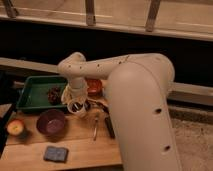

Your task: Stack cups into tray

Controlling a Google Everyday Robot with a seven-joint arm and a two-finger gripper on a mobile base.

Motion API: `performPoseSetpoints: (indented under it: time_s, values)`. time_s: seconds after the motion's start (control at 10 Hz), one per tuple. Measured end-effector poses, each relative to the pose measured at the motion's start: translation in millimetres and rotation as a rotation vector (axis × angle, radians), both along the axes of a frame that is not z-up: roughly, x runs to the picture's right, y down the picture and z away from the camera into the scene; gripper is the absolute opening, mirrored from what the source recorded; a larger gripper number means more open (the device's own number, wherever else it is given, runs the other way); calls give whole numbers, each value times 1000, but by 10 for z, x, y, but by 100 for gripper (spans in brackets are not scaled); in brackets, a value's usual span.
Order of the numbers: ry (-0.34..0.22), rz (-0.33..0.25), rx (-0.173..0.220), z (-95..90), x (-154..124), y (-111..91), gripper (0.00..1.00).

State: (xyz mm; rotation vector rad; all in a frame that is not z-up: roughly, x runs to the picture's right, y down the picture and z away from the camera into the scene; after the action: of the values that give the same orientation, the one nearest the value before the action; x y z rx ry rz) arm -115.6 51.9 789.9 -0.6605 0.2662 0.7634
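arm [142, 95]: thick white link, right of the gripper and nearer the camera, reaching across toward it | wrist [74, 70]: bent downward, directly above the gripper | gripper [77, 104]: hanging below the wrist, pointing down, fingers closed

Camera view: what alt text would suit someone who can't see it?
A white robot arm reaches down over a wooden table, its gripper closed on a cream-white cup beside a green tray. A purple bowl and an apple sit nearby.

arm [135, 95]: cream-white, thick rounded shell | small dark holes along it | hand [75, 104]: pale, just right of tray [34, 95]
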Motion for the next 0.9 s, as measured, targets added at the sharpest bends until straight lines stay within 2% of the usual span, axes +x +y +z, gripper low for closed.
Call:
performPoseSetpoints:
  time_s: [0.5,0.7,0.9]
  values:
    - [-24,16,144,-874,72,-792,2]
    - [-55,6,222,-1234,-107,-1191,2]
    - [-103,-13,272,-1396,-490,-1473,2]
